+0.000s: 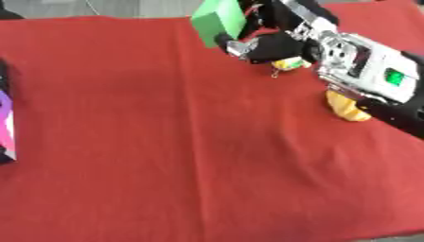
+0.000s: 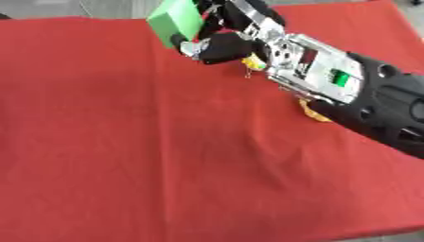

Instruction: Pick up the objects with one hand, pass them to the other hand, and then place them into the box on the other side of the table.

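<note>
Green block [image 1: 218, 19] sits pinched in the right robot hand [image 1: 269, 45], up over the far red tabletop [image 1: 165, 142]. Box [image 1: 5, 124] at left edge.

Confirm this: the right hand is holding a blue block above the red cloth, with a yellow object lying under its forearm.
One detail is wrong: the block is green, not blue, as the left eye view shows. The rest stands: the right hand holds it above the red cloth, and a yellow object lies under the forearm.
</note>
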`<action>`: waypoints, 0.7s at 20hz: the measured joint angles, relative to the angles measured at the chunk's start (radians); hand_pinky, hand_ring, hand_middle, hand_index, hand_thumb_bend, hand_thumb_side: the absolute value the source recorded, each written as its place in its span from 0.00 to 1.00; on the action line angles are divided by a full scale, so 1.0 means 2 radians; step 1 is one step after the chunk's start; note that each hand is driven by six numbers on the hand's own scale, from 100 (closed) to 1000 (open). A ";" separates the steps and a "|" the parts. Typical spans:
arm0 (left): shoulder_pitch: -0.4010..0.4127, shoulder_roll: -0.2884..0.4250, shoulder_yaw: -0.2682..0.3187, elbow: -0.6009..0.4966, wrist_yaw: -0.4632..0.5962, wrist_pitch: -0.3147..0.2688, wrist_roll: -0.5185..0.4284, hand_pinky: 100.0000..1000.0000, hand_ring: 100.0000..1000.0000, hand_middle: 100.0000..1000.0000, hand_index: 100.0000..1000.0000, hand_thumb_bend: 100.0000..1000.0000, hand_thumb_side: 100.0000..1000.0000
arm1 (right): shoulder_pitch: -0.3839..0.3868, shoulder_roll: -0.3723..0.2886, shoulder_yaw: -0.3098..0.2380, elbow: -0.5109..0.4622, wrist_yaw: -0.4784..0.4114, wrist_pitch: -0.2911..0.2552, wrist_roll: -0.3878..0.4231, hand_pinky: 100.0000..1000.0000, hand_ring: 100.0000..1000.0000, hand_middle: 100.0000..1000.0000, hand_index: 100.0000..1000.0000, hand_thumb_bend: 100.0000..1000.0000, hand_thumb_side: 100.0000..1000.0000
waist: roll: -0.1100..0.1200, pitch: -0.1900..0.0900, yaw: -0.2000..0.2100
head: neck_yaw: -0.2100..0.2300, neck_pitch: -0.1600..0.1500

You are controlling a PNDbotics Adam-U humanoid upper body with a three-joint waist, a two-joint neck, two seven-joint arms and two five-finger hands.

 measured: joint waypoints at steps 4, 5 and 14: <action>-0.021 0.000 -0.014 0.008 -0.009 0.006 -0.009 0.98 0.78 0.73 0.69 0.00 0.44 | -0.010 0.003 0.004 0.000 0.017 0.003 0.004 0.60 0.45 0.29 0.52 0.00 0.00 | 0.001 0.000 0.003 | -0.001 0.000; -0.026 0.000 -0.018 0.010 -0.011 0.007 -0.011 0.98 0.78 0.73 0.69 0.00 0.43 | -0.013 0.006 0.005 0.000 0.020 0.005 0.005 0.60 0.45 0.29 0.52 0.00 0.00 | 0.002 0.000 0.004 | -0.002 0.000; -0.070 -0.015 -0.045 0.038 -0.038 0.013 -0.032 0.97 0.78 0.73 0.70 0.00 0.36 | -0.038 0.022 0.013 0.000 0.032 0.027 0.014 0.61 0.45 0.29 0.52 0.01 0.00 | 0.006 0.000 0.009 | -0.004 0.002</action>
